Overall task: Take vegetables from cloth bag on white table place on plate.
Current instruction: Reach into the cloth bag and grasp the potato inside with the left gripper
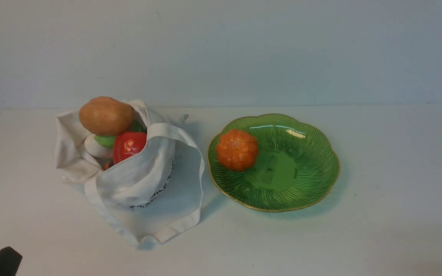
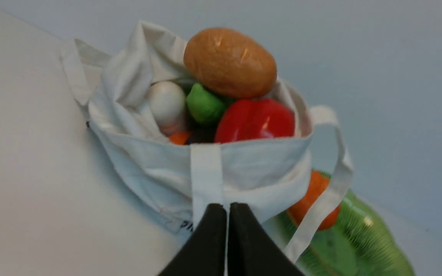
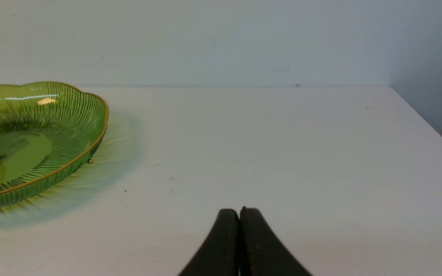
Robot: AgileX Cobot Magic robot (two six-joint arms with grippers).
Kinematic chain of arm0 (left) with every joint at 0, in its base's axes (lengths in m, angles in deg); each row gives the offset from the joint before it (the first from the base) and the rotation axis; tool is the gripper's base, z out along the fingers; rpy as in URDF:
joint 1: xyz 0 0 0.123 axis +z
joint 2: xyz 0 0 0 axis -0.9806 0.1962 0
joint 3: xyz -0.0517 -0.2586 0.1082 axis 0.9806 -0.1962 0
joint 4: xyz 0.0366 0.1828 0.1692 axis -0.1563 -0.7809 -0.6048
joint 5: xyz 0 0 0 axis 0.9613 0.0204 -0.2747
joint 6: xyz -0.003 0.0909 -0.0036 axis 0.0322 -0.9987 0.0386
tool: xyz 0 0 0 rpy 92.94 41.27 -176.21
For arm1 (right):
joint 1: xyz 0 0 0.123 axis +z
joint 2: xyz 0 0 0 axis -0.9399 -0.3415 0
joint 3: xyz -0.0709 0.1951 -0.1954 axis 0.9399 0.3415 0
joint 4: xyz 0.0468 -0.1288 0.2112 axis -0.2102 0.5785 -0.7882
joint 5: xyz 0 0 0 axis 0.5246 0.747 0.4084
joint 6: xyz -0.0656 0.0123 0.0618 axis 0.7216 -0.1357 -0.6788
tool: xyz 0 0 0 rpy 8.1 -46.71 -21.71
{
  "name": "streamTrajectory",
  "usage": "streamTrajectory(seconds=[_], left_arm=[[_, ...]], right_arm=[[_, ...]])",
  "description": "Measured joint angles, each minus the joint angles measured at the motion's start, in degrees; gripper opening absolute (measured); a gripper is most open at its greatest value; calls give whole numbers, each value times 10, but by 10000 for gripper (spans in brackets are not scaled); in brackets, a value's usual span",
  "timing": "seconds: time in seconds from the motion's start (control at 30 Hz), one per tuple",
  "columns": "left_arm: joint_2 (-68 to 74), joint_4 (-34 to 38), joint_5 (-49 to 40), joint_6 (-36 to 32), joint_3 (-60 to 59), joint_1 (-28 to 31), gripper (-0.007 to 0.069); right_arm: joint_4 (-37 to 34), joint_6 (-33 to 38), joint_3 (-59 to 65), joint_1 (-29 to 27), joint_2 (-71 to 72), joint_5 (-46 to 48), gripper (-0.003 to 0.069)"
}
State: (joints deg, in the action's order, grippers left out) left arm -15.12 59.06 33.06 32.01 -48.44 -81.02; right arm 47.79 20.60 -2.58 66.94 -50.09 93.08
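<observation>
- The left hand (image 2: 227,209) is nearest the camera, dark and slanting in at the near left corner of the front view, its two tips pressed together with nothing between them.
- The right hand (image 3: 239,211) shows in its own wrist view only, its tips likewise pressed together on nothing, above the white worktop (image 1: 390,180).
- The cloth bag (image 1: 129,188) slumps on the left part of the worktop, its mouth gaping; black lettering runs along its side, and one wide strap (image 1: 200,165) loops out toward the plate (image 1: 313,176).
- In the mouth of the bag, the brown potato (image 1: 106,115) sits highest, resting over the other vegetables.
- Under it are a green vegetable (image 1: 105,141), a glossy red one (image 1: 129,146) and a white one (image 1: 97,147); a bit of something orange (image 1: 108,165) peeps out lower down, mostly hidden.
- The plate, green ribbed glass with a scalloped gold rim, lies to the right of the bag.
- An orange, pumpkin-like vegetable (image 1: 237,150) rests inside the plate, toward its left side.
- Behind the worktop stands a pale wall (image 1: 221,50).
</observation>
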Motion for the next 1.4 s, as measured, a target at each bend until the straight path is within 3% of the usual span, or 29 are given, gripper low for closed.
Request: streamTrajectory(seconds=[0.2, 0.3, 0.43, 0.53, 0.57, 0.67, 0.77, 1.1, 1.27, 1.4], left_arm=[[0, 24, 183, -4, 20, 0, -5], [25, -47, 200, -42, 123, 0, -5], [160, -164, 33, -92, 302, -1, -5], [267, -213, -136, -108, 401, -1, -5], [276, -216, -136, -110, 401, -1, -5], [444, -272, -365, -153, 532, -1, -5], [553, -293, -452, -192, 606, -1, -5], [821, -264, -488, -381, 789, -4, -5], [865, -237, -474, -411, 813, -14, 6], [890, -231, -438, -421, 816, -18, 92]], right_arm=[[0, 0, 0, 0, 0, 0, -10], [0, 0, 0, 0, 0, 0, -10], [0, 0, 0, 0, 0, 0, -10], [0, 0, 0, 0, 0, 0, -10], [0, 0, 0, 0, 0, 0, -10], [0, 0, 0, 0, 0, 0, -10], [0, 0, 0, 0, 0, 0, -10], [0, 0, 0, 0, 0, 0, -10], [0, 0, 0, 0, 0, 0, -10], [0, 0, 0, 0, 0, 0, -10]])
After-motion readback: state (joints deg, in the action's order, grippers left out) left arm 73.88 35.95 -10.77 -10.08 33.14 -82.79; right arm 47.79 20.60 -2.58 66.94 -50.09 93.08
